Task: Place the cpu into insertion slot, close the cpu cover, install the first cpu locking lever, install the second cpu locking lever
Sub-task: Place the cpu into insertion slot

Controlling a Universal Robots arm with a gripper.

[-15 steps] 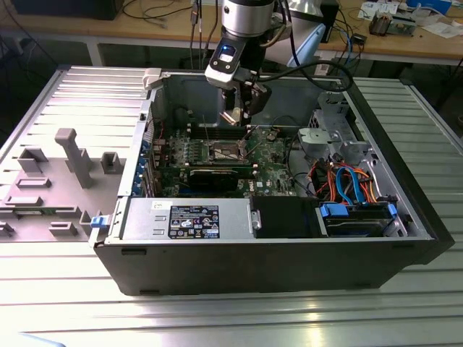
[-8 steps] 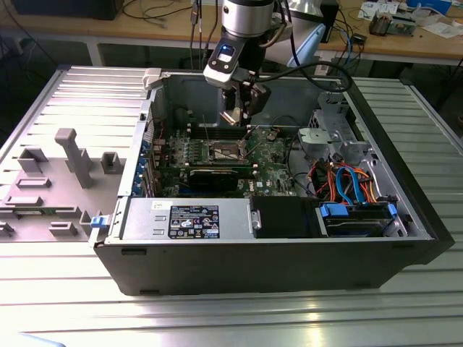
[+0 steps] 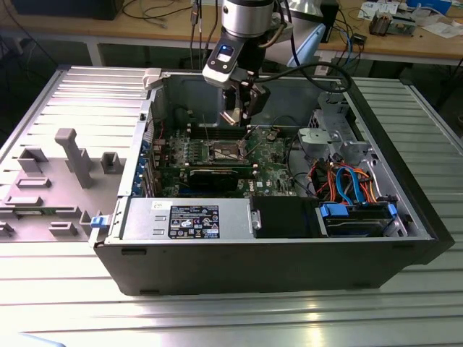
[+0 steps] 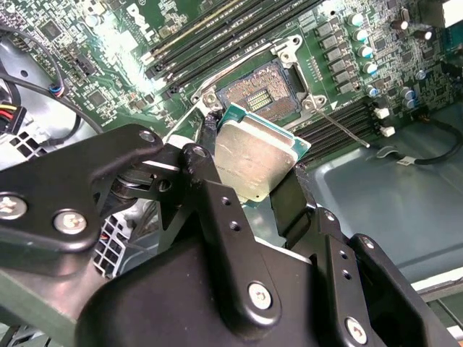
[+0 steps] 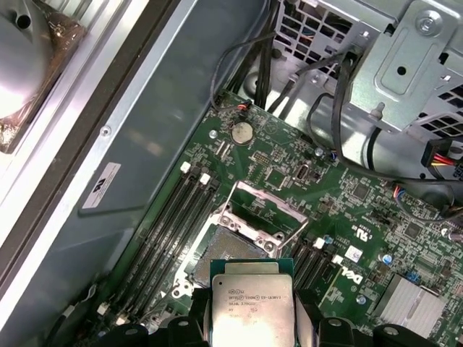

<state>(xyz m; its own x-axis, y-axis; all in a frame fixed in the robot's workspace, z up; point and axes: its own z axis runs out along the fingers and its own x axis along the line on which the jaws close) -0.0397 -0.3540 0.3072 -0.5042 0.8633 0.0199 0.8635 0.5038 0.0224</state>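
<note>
The cpu [image 4: 257, 155], a small square chip with a silver-grey top, is held by its edges between my black fingers [image 4: 206, 170]. My gripper [image 3: 242, 114] hangs inside the open computer case, just above the green board. In both wrist views the chip [image 5: 251, 307] hovers a little short of the insertion slot [image 5: 230, 251], whose contact field [image 4: 260, 90] lies bare. The cpu cover [image 5: 264, 210], a thin silver frame with a square window, stands swung up on the far side of the slot. A thin metal locking lever [image 4: 340, 126] sticks out beside the slot, unlatched.
Memory slots [image 5: 181, 210] run along both sides of the socket and a round coin battery [image 5: 241, 131] lies beyond it. A metal drive cage [image 5: 405, 65] with cables stands close by. The power supply [image 3: 184, 217] and blue cables [image 3: 347, 184] line the case front. Grey fixtures [image 3: 72, 155] stand outside at the exterior view's left.
</note>
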